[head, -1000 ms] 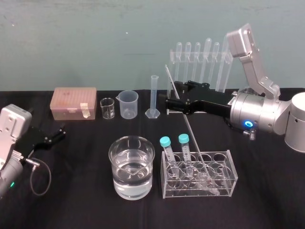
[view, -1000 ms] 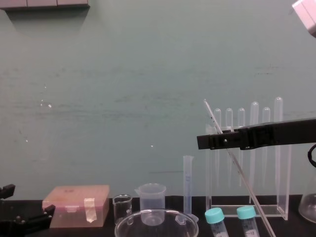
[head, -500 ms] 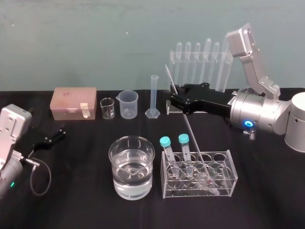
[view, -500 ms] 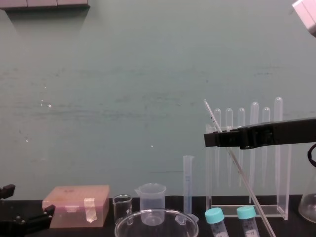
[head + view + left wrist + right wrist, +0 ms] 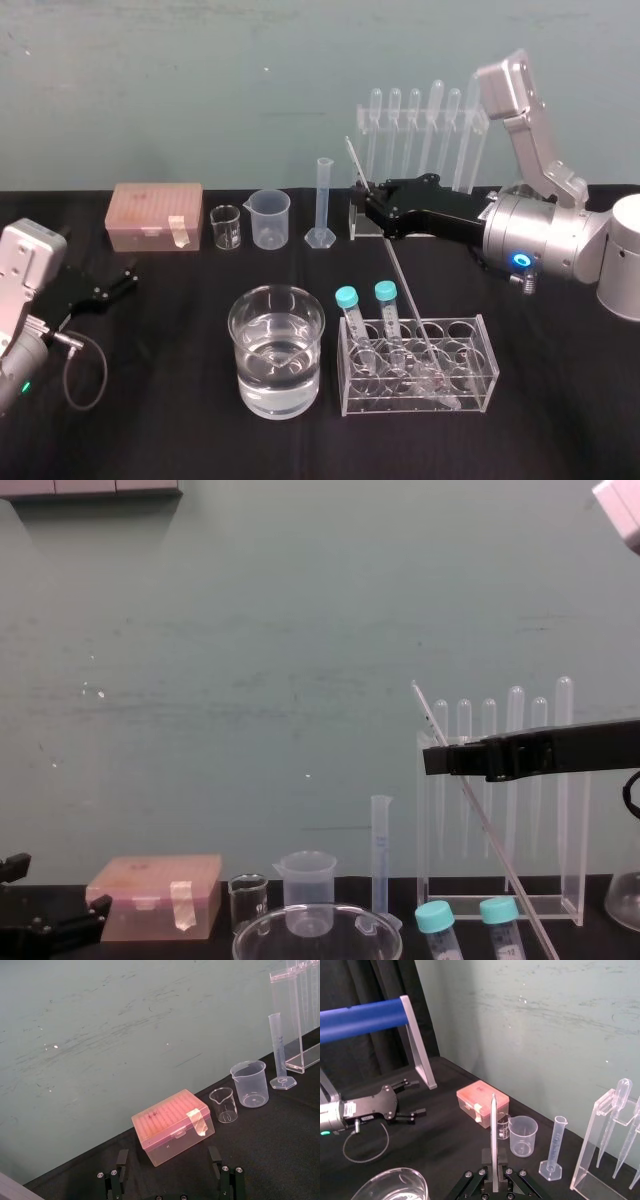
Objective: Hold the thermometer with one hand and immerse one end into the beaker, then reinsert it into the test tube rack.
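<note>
The thermometer (image 5: pixel 392 262) leans as a long thin glass rod, its lower end in the low clear test tube rack (image 5: pixel 482 372) and its top near the back stand. My right gripper (image 5: pixel 366 196) reaches in from the right and is shut on the thermometer's upper part; in the right wrist view the rod (image 5: pixel 493 1130) rises straight from between the closed fingers (image 5: pixel 486 1175). The beaker (image 5: pixel 240 322), wide and half full of water, stands left of the rack, apart from the gripper. My left gripper (image 5: pixel 128 277) is held open above the table at the far left.
Along the back stand a pink box (image 5: pixel 157 215), a tiny glass beaker (image 5: pixel 226 228), a plastic beaker (image 5: pixel 270 218), a graduated cylinder (image 5: pixel 323 198) and a tall acrylic stand of pipettes (image 5: pixel 420 140). Two teal-capped tubes (image 5: pixel 346 297) occupy the rack's left holes.
The right gripper's fingers have closed from wide apart onto the thermometer, and the black fingertips have drawn back slightly to the right. The left arm has not moved.
</note>
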You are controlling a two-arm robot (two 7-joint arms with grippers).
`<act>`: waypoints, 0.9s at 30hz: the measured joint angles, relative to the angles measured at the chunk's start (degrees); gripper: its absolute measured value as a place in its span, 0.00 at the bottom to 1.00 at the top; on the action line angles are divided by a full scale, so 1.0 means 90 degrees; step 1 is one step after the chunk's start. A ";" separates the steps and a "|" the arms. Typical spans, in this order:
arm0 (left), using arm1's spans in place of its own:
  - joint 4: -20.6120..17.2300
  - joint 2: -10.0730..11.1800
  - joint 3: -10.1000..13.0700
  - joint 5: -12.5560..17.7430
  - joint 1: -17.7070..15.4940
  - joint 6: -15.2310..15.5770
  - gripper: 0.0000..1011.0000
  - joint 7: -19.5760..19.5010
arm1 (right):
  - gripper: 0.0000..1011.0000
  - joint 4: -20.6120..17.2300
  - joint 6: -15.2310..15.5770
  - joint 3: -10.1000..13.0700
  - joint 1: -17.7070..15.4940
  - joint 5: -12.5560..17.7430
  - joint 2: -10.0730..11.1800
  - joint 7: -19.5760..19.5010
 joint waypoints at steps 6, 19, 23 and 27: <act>0.0000 0.0000 0.0000 0.0000 0.0000 0.0000 1.00 0.0000 | 0.06 -0.0056 -0.0301 0.0153 -0.0163 0.0129 -0.0024 -0.0022; 0.0000 0.0000 0.0000 0.0000 0.0000 0.0000 1.00 0.0000 | 0.06 -0.0520 -0.1933 0.0998 -0.1155 0.0577 0.0138 0.0208; 0.0000 0.0000 0.0000 0.0000 0.0001 0.0000 1.00 0.0000 | 0.06 -0.0659 -0.2183 0.1202 -0.1416 0.0690 0.0208 0.0298; 0.0000 0.0000 0.0000 0.0000 0.0001 0.0000 1.00 0.0000 | 0.06 -0.0793 -0.2311 0.1385 -0.1548 0.0812 0.0256 0.0371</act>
